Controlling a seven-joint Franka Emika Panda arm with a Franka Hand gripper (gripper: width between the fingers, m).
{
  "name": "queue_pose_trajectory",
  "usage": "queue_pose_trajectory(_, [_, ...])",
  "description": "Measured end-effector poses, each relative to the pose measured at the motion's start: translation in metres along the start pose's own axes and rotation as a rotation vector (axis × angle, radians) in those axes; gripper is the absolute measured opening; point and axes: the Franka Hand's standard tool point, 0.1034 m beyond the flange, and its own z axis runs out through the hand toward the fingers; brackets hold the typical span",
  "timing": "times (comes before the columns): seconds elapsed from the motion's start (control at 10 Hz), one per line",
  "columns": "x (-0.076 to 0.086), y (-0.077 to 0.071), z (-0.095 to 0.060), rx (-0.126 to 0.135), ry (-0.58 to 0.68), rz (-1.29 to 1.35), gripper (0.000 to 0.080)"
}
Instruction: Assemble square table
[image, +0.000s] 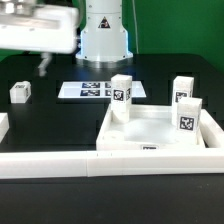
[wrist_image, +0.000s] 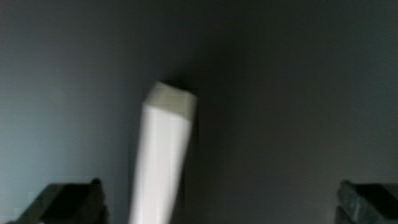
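The white square table top (image: 150, 135) lies at the exterior view's right, rim up. Three white tagged legs stand upright in it: one at the far left corner (image: 121, 94), one at the far right (image: 183, 90), one at the near right (image: 187, 115). A fourth leg (image: 20, 92) lies loose on the black table at the left. My gripper (image: 42, 64) hangs blurred at the upper left, above that loose leg. In the wrist view the gripper (wrist_image: 221, 205) is open and empty, its dark fingertips (wrist_image: 71, 204) far apart over black table.
The marker board (image: 95, 90) lies in front of the robot base (image: 104, 35). A long white rail (image: 70, 165) runs along the front, and another piece (image: 3, 125) sits at the left edge. A blurred narrow white bar (wrist_image: 166, 150) shows in the wrist view.
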Motion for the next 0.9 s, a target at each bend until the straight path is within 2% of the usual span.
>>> queue_pose_trajectory(0.1, [0.007, -0.008, -0.001, 0.009, 0.001, 0.004, 0.0649])
queue_pose_trajectory(0.3, [0.007, -0.011, 0.001, 0.019, -0.014, 0.005, 0.0649])
queue_pose_trajectory(0.4, [0.008, -0.019, 0.002, 0.043, -0.037, 0.018, 0.0649])
queue_pose_trajectory(0.5, [0.011, -0.030, 0.006, 0.088, -0.105, 0.033, 0.0649])
queue_pose_trajectory(0.6, [0.002, -0.021, 0.014, 0.081, -0.147, 0.009, 0.0649])
queue_pose_trajectory(0.7, [-0.027, -0.012, 0.027, 0.120, -0.265, 0.010, 0.0649])
queue_pose_trajectory(0.8, [-0.041, -0.001, 0.029, 0.125, -0.332, 0.022, 0.0649])
queue_pose_trajectory(0.9, [-0.053, 0.001, 0.026, 0.150, -0.418, 0.063, 0.0649])
